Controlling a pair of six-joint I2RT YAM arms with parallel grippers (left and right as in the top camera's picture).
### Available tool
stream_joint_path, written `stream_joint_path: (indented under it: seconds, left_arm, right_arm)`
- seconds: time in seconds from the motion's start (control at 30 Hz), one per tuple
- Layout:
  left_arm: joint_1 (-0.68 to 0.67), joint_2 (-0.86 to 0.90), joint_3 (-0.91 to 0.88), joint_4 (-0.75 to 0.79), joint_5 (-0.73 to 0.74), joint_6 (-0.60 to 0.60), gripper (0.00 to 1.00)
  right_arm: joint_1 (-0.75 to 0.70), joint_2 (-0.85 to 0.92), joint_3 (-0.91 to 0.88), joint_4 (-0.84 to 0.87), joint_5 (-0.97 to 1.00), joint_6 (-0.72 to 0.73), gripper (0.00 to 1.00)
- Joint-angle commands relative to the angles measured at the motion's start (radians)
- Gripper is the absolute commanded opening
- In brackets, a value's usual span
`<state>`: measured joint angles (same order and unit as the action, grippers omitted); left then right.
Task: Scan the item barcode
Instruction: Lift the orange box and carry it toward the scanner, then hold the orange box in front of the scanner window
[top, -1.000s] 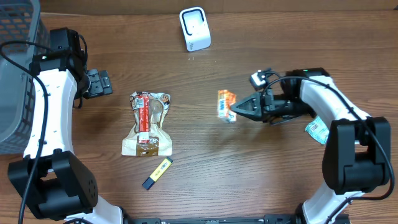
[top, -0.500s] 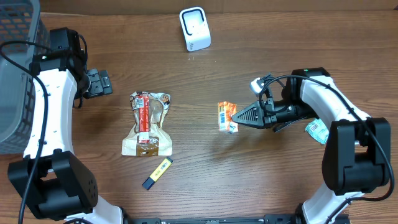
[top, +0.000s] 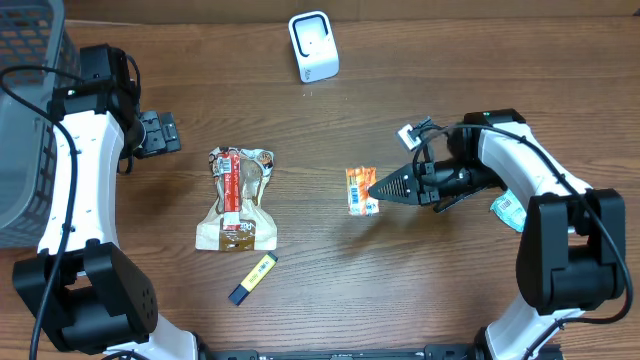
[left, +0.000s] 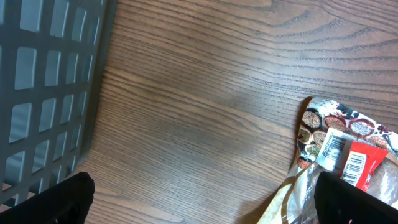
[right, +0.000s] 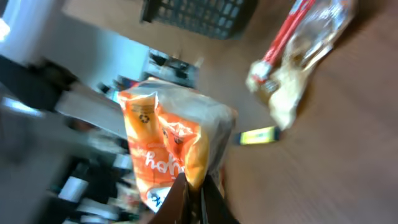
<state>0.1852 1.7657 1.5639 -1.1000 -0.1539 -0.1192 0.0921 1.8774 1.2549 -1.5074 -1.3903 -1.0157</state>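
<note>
Far left there's a grey basket (top: 25, 120) sitting on the edge of the wooden worktop (top: 330, 290). The left gripper (top: 165, 132) hangs just right of it with its jaws spread wide and nothing between them; in the left wrist view the two fingertips (left: 62, 199) sit way out in the bottom corners. Next over is a clear bag (top: 238, 200) of some snack with a red strip down it, lying flat. It's near the left gripper but not touching it, and the wrist view shows a couple of barcode labels on it. Just below that bag lies a little yellow marker (top: 253, 278) with a dark end, tilted on a diagonal. The white scanner (top: 313, 46) stands up by the far edge, roughly centre, well apart from everything else. The orange packet (top: 361, 190) is right of centre, between the clear bag and the right arm. The right gripper (top: 385, 186) has its jaws pressed together on the packet's right edge, pinching it. The right wrist view shows the packet crumpled and sticking up from the gripper tips, orange print facing that camera. I can make out a barcode on it from the overhead view. Far right, a small teal item (top: 510, 210) lies beside the right arm.
</note>
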Motion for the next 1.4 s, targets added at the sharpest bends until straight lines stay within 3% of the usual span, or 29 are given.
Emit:
stream_joint_path:
  seconds: [0.0, 0.13, 0.27, 0.5, 0.7, 0.87, 1.07, 1.37]
  left_arm:
    - [-0.003, 0.0, 0.002, 0.001, 0.002, 0.018, 1.0]
    - [-0.003, 0.0, 0.002, 0.001, 0.001, 0.018, 1.0]
    - [-0.003, 0.0, 0.002, 0.001, 0.002, 0.018, 1.0]
    - [-0.003, 0.0, 0.002, 0.001, 0.002, 0.018, 1.0]
    - [-0.003, 0.0, 0.002, 0.001, 0.002, 0.018, 1.0]
    - [-0.003, 0.0, 0.002, 0.001, 0.002, 0.018, 1.0]
    - [-0.003, 0.0, 0.002, 0.001, 0.001, 0.018, 1.0]
    - [-0.003, 0.0, 0.002, 0.001, 0.002, 0.018, 1.0]
  right_arm:
    - [0.0, -0.031, 0.008, 0.158, 0.132, 0.179, 0.04]
    - [0.0, -0.031, 0.008, 0.415, 0.348, 0.608, 0.04]
    - [0.0, -0.031, 0.016, 0.555, 0.55, 0.887, 0.03]
    - [0.003, -0.031, 0.227, 0.468, 0.651, 0.942, 0.03]
    - [0.049, -0.031, 0.59, 0.278, 0.926, 1.007, 0.03]
    - [0.113, -0.031, 0.849, 0.237, 1.105, 1.052, 0.03]
    - [0.216, -0.031, 0.958, 0.409, 1.369, 1.03, 0.03]
    - [0.34, 0.041, 0.958, 0.698, 1.611, 0.789, 0.04]
